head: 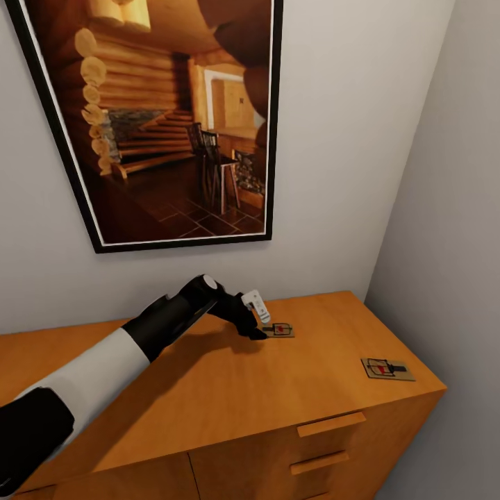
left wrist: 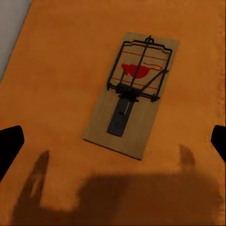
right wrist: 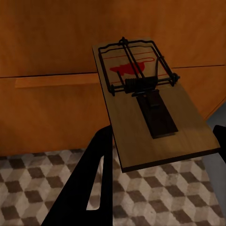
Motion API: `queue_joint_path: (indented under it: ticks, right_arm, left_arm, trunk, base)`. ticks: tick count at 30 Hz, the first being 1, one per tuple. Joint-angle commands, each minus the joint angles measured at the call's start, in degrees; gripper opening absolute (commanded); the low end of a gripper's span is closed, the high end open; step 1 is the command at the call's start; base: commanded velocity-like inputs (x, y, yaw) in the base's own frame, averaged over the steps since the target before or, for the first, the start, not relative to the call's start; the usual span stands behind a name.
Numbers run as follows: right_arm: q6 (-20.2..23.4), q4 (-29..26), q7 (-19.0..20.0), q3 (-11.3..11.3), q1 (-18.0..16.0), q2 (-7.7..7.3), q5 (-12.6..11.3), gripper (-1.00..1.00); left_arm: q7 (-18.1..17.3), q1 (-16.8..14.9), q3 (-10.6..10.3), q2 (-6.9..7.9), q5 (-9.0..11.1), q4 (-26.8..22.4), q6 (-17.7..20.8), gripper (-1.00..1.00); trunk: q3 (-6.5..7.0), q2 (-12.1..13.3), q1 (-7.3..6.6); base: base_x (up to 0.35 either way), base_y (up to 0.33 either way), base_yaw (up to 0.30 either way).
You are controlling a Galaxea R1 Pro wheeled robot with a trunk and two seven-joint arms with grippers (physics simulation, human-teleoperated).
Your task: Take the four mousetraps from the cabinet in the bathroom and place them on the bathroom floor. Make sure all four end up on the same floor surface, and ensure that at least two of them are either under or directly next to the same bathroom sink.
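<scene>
Left arm reaches across the cabinet point(head: 208, 389) top toward the back edge. Left gripper point(head: 255, 326) hangs just over a mousetrap point(head: 278, 330), jaws released: in the left wrist view the two dark fingertips point(left wrist: 9, 148) sit wide apart at either side, with the trap point(left wrist: 133, 92) on bare orange wood ahead of them and no contact yet. Gripper shadow falls on the wood just short of the trap.

A second trap point(head: 387, 369) lies near the right front corner of the cabinet top, well apart from the first, untouched.

Right wrist view: a third trap point(right wrist: 150, 110) is held up in front of the cabinet's drawer fronts, above the cube-pattern floor tiles point(right wrist: 155, 202). One dark finger point(right wrist: 94, 183) runs up to the board's underside edge; the other shows as a sliver at the far side. Jaws look clenched on the board, though the contact itself is partly hidden, so this is a likely read.

Progress, as I judge it: no trap can be seen set down on the floor. Two remain on the cabinet top, one is in the right gripper, the fourth is unaccounted for. Left to do: grasp the near trap, fetch the corner one, then lay all on the floor with two by the sink.
</scene>
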Motion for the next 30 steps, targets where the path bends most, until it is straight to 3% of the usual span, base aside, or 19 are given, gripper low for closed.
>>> queue_joint_path:
  ticks: [1, 9, 16, 30]
  right_arm:
    - [-0.1, 0.0, -0.2, -0.4, 0.0, 0.02, 0.5, -1.0]
    - [-0.1, 0.0, -0.2, -0.4, 0.0, 0.02, 0.5, -1.0]
    - [-0.1, 0.0, -0.2, -0.4, 0.0, 0.04, 0.5, -1.0]
    - [-0.1, 0.0, -0.1, -0.4, 0.0, 0.1, 0.5, -1.0]
  left_arm:
    - [-1.3, -0.1, 0.1, 0.36, 0.0, -0.8, 0.3, 1.0]
    - [-9.3, -0.1, 1.1, 3.69, -0.1, -6.1, 0.2, 1.0]
    - [-11.2, -0.1, 1.7, 5.81, -0.1, -9.6, 0.2, 1.0]
    - [-11.3, -0.1, 1.2, 6.26, -0.1, -10.7, 0.2, 1.0]
  trunk:
    - [-0.06, 0.0, 0.0]
    - [-0.06, 0.0, 0.0]
    - [-0.06, 0.0, 0.0]
    - [-0.06, 0.0, 0.0]
  base:
    - [0.0, 0.0, 0.0]
    - [0.0, 0.0, 0.0]
    - [0.0, 0.0, 0.0]
    - [0.02, 0.0, 0.0]
